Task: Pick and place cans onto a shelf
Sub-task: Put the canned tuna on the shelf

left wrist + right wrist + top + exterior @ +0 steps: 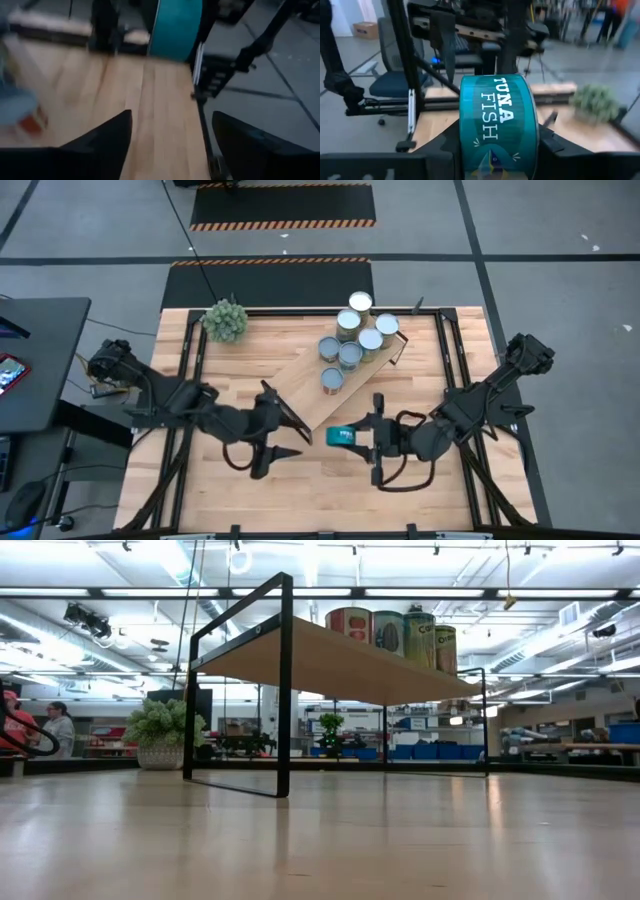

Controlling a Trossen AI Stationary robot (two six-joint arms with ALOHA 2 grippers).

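from above, the right hand (362, 439) grips a teal tuna can (343, 437) lying sideways, axis level, just off the shelf (300, 395) corner; seven cans (350, 355) stand upright there. left hand (280, 430) spread, holding nothing. right wrist: label runs sideways.

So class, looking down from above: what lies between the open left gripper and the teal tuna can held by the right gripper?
In the high view, the near end of the shelf reaches between the left gripper and the tuna can; otherwise only bare tabletop lies there.

Bright overhead lighting, blurred wrist views.
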